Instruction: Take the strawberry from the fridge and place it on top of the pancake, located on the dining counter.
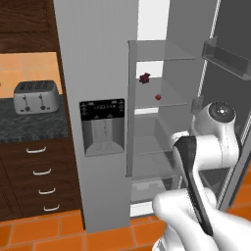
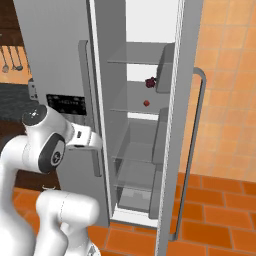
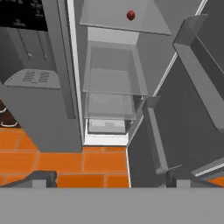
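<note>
- Left base view: the fridge (image 1: pixel 98 73) stood with its right door swung open. The strawberry (image 1: pixel 144 78), dark red and lumpy, lay on an upper glass shelf (image 1: pixel 166 57), with a small round red fruit (image 1: pixel 158 97) at its 5 o'clock on the same shelf. The arm (image 1: pixel 206 147) was bent at the elbow low at 4 o'clock from the berry, well apart from it.
- Right base view: the strawberry (image 2: pixel 150 82) sat deep on its shelf, at 2 o'clock from the arm's forearm (image 2: pixel 80 137), which pointed towards the opening.
- Hand view: the claw (image 3: pixel 109 181) was spread wide and empty, its tips over the orange floor (image 3: pixel 65 159). The round fruit (image 3: pixel 130 15) lay at 12 o'clock; the strawberry would lie beyond that edge, so I judged the hand had to rise and reach inward.
</note>
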Motion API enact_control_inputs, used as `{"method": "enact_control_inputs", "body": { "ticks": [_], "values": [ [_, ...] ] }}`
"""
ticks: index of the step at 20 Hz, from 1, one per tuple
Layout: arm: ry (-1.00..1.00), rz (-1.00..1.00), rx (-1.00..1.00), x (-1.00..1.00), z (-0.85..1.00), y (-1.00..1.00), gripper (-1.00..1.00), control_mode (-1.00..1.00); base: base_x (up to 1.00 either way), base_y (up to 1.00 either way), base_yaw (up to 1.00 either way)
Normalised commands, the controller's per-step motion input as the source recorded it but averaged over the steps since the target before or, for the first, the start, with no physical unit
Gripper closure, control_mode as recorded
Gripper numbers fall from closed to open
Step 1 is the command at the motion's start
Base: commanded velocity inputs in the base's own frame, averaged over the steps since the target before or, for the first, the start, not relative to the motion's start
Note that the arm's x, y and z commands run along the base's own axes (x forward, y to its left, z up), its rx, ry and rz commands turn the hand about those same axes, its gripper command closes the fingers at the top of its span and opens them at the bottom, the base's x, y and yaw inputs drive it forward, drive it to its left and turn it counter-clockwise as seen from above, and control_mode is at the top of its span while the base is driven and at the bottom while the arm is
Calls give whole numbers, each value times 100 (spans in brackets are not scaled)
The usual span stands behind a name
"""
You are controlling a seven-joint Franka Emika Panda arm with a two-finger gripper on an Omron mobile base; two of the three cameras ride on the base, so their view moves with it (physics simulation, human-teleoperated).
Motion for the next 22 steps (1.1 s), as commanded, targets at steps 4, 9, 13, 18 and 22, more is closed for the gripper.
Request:
{"method": "enact_control_inputs", "body": {
  "ticks": [4,9,13,18,22],
  "values": [
    [2,0,1,-13,-10,-2,-100,-100,0,0,0],
    [0,0,0,0,0,0,-100,100,66,-4,-5],
    [0,0,0,0,0,0,-100,100,45,-3,-32],
    [0,0,0,0,0,0,-100,100,50,0,-31],
    [0,0,0,0,0,0,-100,100,57,1,-25]
  ]
}}
